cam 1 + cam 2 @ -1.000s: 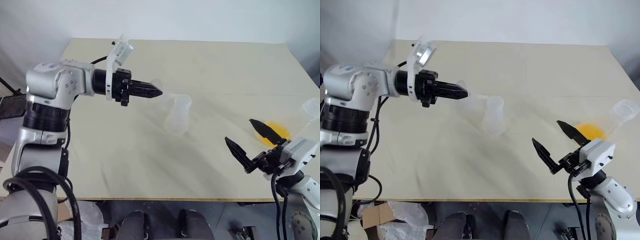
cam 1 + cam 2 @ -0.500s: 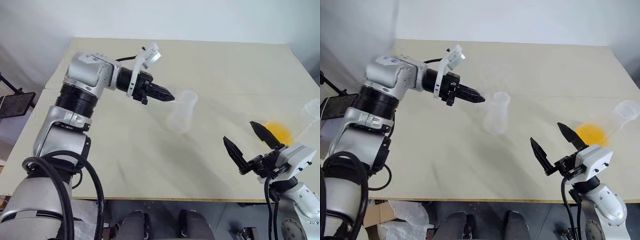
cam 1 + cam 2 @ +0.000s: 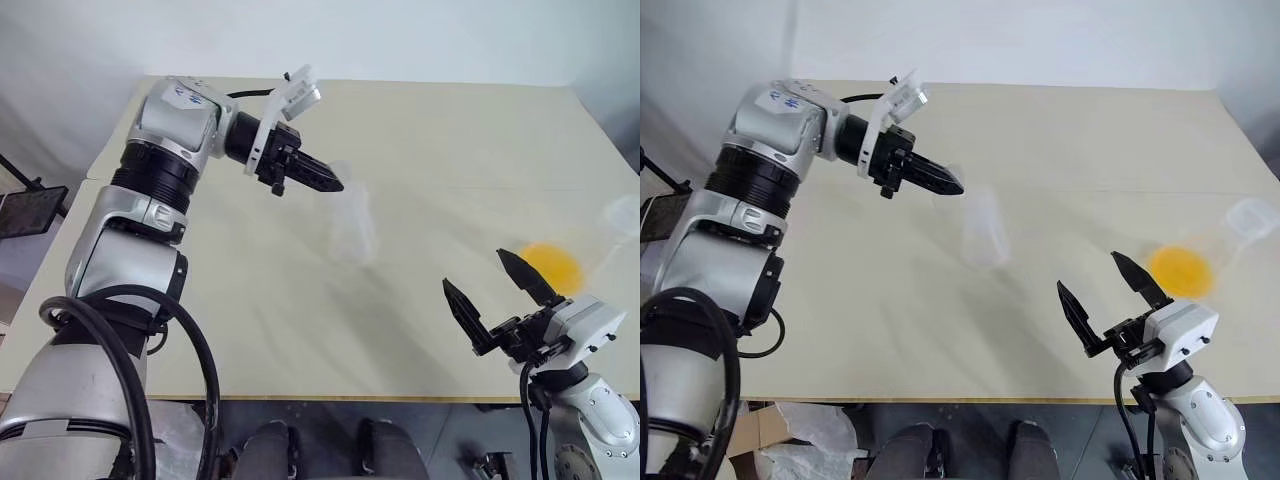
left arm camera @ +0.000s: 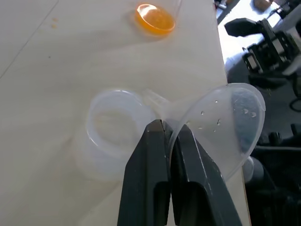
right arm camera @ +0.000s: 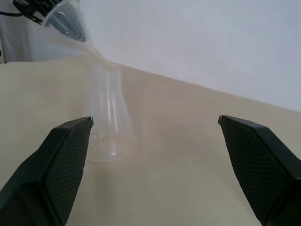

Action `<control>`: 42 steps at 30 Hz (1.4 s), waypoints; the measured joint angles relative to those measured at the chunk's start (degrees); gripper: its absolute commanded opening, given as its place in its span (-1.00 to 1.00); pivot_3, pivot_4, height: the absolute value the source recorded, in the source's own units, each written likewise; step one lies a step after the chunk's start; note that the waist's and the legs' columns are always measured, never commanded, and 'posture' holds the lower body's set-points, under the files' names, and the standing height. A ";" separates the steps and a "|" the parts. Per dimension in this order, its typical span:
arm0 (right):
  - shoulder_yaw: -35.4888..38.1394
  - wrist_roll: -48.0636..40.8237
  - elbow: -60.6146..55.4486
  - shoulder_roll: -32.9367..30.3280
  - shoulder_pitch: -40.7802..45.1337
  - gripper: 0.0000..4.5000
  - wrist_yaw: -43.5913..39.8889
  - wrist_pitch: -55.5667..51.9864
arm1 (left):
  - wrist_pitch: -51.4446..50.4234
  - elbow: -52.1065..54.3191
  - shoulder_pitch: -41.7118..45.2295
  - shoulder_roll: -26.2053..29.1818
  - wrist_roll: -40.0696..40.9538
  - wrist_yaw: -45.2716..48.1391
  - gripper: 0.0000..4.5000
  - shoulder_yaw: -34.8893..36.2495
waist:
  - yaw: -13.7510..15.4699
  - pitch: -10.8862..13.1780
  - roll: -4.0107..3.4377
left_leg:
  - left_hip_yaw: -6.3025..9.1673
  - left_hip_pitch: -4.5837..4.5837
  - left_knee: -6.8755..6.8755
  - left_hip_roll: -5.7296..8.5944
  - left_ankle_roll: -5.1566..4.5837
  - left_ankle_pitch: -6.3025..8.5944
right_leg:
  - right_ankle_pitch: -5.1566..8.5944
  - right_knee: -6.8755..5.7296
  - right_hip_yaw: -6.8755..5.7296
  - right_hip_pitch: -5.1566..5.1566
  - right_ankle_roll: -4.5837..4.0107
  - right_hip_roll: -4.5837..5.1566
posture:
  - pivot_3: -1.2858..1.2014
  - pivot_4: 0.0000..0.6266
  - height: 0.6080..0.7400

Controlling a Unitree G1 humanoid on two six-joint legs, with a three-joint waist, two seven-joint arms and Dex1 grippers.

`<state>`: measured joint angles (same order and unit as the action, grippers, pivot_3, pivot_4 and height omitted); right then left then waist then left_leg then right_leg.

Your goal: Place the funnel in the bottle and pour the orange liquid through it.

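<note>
The bottle (image 5: 107,113), clear and flask-shaped, stands upright near the middle of the table (image 3: 440,130); nothing shows inside it. The orange liquid (image 3: 549,266) sits in a larger clear flask (image 3: 1230,235) standing upright at the table's right edge. The left gripper (image 4: 168,133), jaws pressed together, pinches the rim of the funnel (image 4: 221,127), which hangs above the bottle's mouth with its spout at the neck rim, droplets on its wall. The right gripper (image 3: 487,290) hovers over the table's front right, jaws spread wide and holding nothing, just beside the flask
</note>
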<state>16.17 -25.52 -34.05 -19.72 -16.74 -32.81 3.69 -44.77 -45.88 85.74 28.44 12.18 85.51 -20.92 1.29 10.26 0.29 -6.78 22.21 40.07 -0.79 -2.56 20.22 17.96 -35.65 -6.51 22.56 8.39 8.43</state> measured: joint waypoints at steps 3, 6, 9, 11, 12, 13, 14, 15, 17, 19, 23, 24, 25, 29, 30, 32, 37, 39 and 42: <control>-0.02 0.15 0.02 -0.06 0.84 1.00 -0.01 0.00 | 0.20 -0.87 0.16 -0.37 -0.78 -0.31 -0.99 0.68 | 0.15 0.00 0.00 | 0.04 0.01 0.03 0.01 -0.01 0.00 | 0.00 0.00 0.00 -0.03 0.00 0.02 | 0.03 -0.52 1.00; -0.02 0.18 0.13 -0.22 1.25 1.00 -0.04 -0.01 | 0.71 -2.31 0.40 -1.00 -1.58 -1.13 -0.99 1.38 | 0.00 0.00 0.00 | 0.04 0.01 0.02 0.00 -0.01 0.00 | 0.00 0.00 -0.01 -0.01 0.00 0.01 | 0.03 -0.52 1.00; -0.02 0.20 0.17 -0.29 1.42 1.00 -0.10 -0.02 | 1.14 -2.42 0.54 -1.56 -1.96 -1.43 -0.99 1.95 | -0.04 0.00 0.00 | 0.03 0.01 0.02 0.00 -0.01 0.00 | 0.00 -0.01 -0.01 -0.01 0.00 0.01 | 0.03 -0.52 1.00; -0.04 0.22 0.25 -0.32 1.59 1.00 -0.14 -0.02 | 1.14 -2.63 0.57 -2.12 -2.30 -1.68 -0.99 2.41 | 0.00 0.00 0.00 | 0.03 0.01 0.02 0.00 -0.01 0.00 | 0.00 -0.01 -0.01 -0.01 0.00 0.01 | 0.03 -0.52 1.00; -0.09 0.23 0.31 -0.32 1.69 1.00 -0.16 -0.02 | 1.14 -2.82 0.57 -2.46 -2.42 -1.71 -0.99 2.58 | 0.01 0.00 0.01 | 0.04 0.01 0.02 0.01 -0.01 0.00 | 0.00 -0.01 -0.01 -0.02 0.00 0.01 | 0.03 -0.52 1.00; -0.19 0.24 0.36 -0.32 1.77 1.00 -0.18 -0.03 | 1.14 -2.95 0.57 -2.80 -2.45 -1.70 -0.99 2.84 | 0.01 0.00 0.01 | 0.04 0.01 0.02 0.00 -0.01 0.00 | 0.00 -0.01 -0.01 -0.01 0.00 0.01 | 0.03 -0.52 1.00; -0.28 0.24 0.39 -0.32 1.84 1.00 -0.20 -0.04 | 1.14 -3.05 0.57 -3.11 -2.46 -1.68 -0.99 2.96 | 0.01 0.00 0.01 | 0.04 0.01 0.02 0.00 -0.02 0.01 | 0.00 -0.01 -0.01 -0.01 0.00 0.01 | 0.03 -0.52 1.00; -0.32 0.25 0.39 -0.32 1.84 1.00 -0.21 -0.04 | 1.16 -3.12 0.57 -3.35 -2.48 -1.61 -0.99 2.99 | -0.01 0.00 0.01 | 0.03 0.01 0.02 0.01 -0.02 0.01 | 0.00 -0.02 -0.01 -0.01 0.00 0.01 | 0.03 -0.52 1.00; -0.32 0.25 0.39 -0.32 1.83 1.00 -0.21 -0.04 | 1.45 -3.62 0.64 -3.59 -2.58 -1.53 -0.99 3.07 | -0.06 0.00 0.00 | 0.03 0.01 0.02 0.00 -0.01 0.01 | 0.00 -0.03 -0.01 -0.01 0.00 0.01 | 0.03 -0.52 1.00; -0.32 0.28 0.39 -0.32 1.81 1.00 -0.21 -0.05 | 2.14 -4.52 1.01 -3.62 -3.05 -1.58 -0.99 3.14 | -0.07 0.00 0.01 | 0.03 0.01 0.02 0.00 -0.02 0.01 | 0.00 -0.03 -0.01 -0.01 0.00 0.01 | 0.03 -0.52 1.00; -0.44 0.35 0.39 -0.32 1.79 1.00 -0.21 -0.07 | 4.52 -6.81 2.69 -3.34 -4.26 -1.64 -0.99 4.10 | -0.02 0.00 0.01 | 0.03 0.01 0.02 0.01 -0.02 0.01 | 0.00 -0.03 -0.01 -0.01 0.00 0.01 | 0.03 -0.52 1.00; -0.55 0.37 0.39 -0.32 1.77 1.00 -0.21 -0.07 | 4.96 -6.97 2.84 -3.20 -4.69 -1.62 -0.99 4.10 | -0.03 0.00 0.00 | 0.03 0.01 0.02 0.01 -0.02 0.01 | 0.00 -0.03 -0.01 -0.01 0.00 0.01 | 0.03 -0.52 1.00; -0.71 0.38 0.39 -0.32 1.78 1.00 -0.20 -0.07 | 5.60 -7.32 3.02 -3.08 -5.28 -1.56 -0.99 4.10 | -0.04 0.00 0.01 | 0.03 0.01 0.02 0.01 -0.02 0.01 | 0.00 -0.03 -0.01 -0.01 0.00 0.01 | 0.03 -0.52 1.00; -1.11 0.42 0.40 -0.32 1.85 1.00 -0.20 -0.07 | 7.19 -9.14 3.16 -2.45 -6.63 -1.02 -0.99 4.10 | -0.05 0.00 0.01 | 0.02 0.01 0.02 0.01 -0.02 0.01 | 0.00 -0.03 -0.02 0.00 0.00 0.01 | 0.03 -0.52 1.00; -1.23 0.56 0.42 -0.32 1.93 1.00 -0.20 -0.07 | 7.22 -9.14 3.17 -2.34 -6.77 -0.59 -0.99 4.17 | -0.02 0.00 0.01 | 0.03 0.01 0.02 0.01 -0.02 0.01 | 0.00 -0.03 -0.02 0.00 0.00 0.01 | 0.03 -0.52 1.00; -1.44 0.82 0.47 -0.32 2.17 1.00 -0.20 -0.07 | 7.19 -9.06 3.24 -2.24 -6.82 0.41 -0.99 4.22 | 0.01 0.00 0.01 | 0.02 0.01 0.03 0.01 -0.02 0.01 | 0.00 -0.04 -0.02 0.00 0.00 0.01 | 0.03 -0.52 1.00; -1.53 0.98 0.82 -0.32 2.70 1.00 -0.20 -0.07 | 6.92 -8.61 3.23 -2.55 -7.22 0.41 -0.99 4.19 | -0.04 0.00 0.01 | 0.03 0.01 0.02 0.01 -0.02 0.01 | 0.00 -0.04 -0.02 0.00 0.00 0.01 | 0.03 -0.52 1.00; -1.70 1.02 0.82 -0.33 2.89 1.00 -0.20 -0.07 | 6.86 -8.59 3.23 -3.15 -7.54 0.41 -0.99 4.12 | 0.01 0.00 0.01 | 0.03 0.01 0.03 0.01 -0.02 0.01 | 0.00 -0.05 -0.02 -0.01 0.00 0.01 | 0.03 -0.52 1.00; -2.22 1.12 0.83 -0.33 2.90 1.00 -0.20 -0.10 | 6.97 -8.38 3.23 -3.64 -8.12 0.44 -0.99 3.72 | -0.09 0.00 0.01 | 0.03 0.01 0.02 0.01 -0.02 0.01 | 0.00 -0.05 -0.02 0.00 0.00 0.01 | 0.03 -0.52 1.00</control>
<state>13.95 -24.40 -33.22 -20.05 -13.84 -33.02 3.59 -37.79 -54.26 88.97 24.80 4.06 85.96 -17.20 1.21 10.26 0.29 -6.76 22.21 40.10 -0.78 -2.58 20.23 17.96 -35.70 -6.53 22.56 8.39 8.45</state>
